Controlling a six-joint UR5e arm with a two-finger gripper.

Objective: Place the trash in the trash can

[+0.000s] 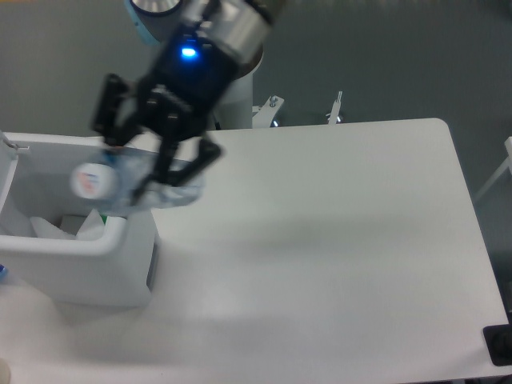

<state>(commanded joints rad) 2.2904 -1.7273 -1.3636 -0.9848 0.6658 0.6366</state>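
My gripper [132, 164] is raised high over the right rim of the white trash can [72, 244] and is shut on a clear crushed plastic bottle [112, 182], one piece of the trash. The bottle's red-and-blue labelled end [90, 181] faces the camera and hangs above the can's opening. Inside the can lies the other piece, a crumpled white wrapper with green print [90, 224]. The gripper's black fingers [172, 156] hide part of the bottle and the can's right wall.
The white table [336, 240] stretches to the right of the can. The arm's base column [232, 96] stands at the table's far edge, with metal clamps [338, 108] beside it. A dark object [500, 344] sits at the lower right corner.
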